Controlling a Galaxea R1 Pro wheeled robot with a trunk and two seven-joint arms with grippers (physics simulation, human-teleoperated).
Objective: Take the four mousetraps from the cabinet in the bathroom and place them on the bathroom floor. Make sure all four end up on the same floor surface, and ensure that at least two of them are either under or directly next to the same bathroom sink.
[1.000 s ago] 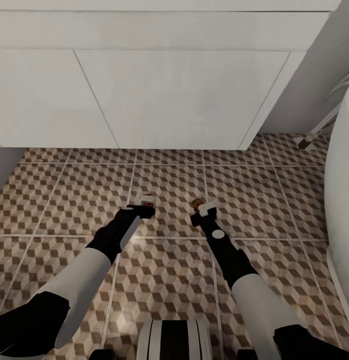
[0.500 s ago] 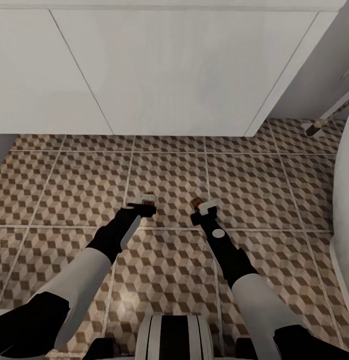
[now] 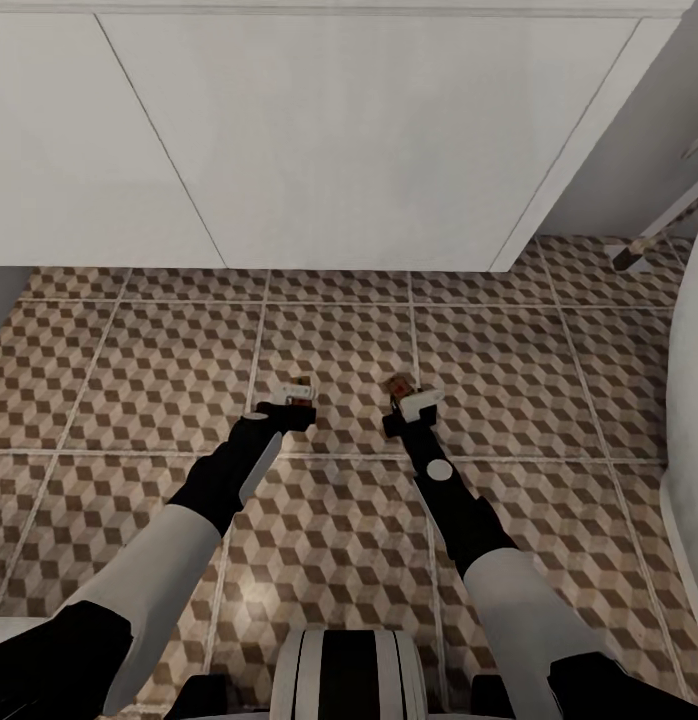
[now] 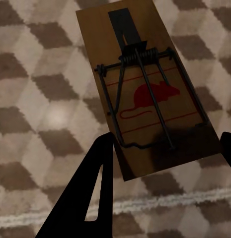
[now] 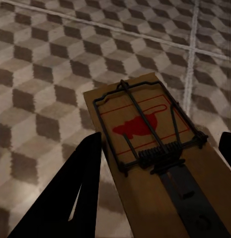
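Two mousetraps, brown wooden boards with dark wire and a red mouse print, are held low over the bathroom floor [image 3: 139, 380] of cube-pattern tiles. My left gripper [image 3: 294, 398] [image 4: 167, 139] is shut on one mousetrap [image 3: 302, 383] [image 4: 145, 94], its dark fingers [image 4: 90, 193] clamping the board's near end. The right gripper [image 3: 411, 400] [image 5: 162, 136] is shut on the other mousetrap [image 3: 396, 384] [image 5: 155, 163] in the same way. Both traps hang a short way in front of the white vanity [image 3: 339, 150] that carries the bathroom sink. The cabinet is out of view.
A curved white fixture [image 3: 689, 420] fills the right edge. A slanted pale leg with a dark foot [image 3: 634, 250] stands at the far right beside the vanity's corner. My base [image 3: 344, 675] sits at the bottom. Open tiles lie between the grippers and the vanity.
My body sank lower, so the vanity shifted in the picture. Both grippers edged slightly forward toward the vanity, each still holding its trap.
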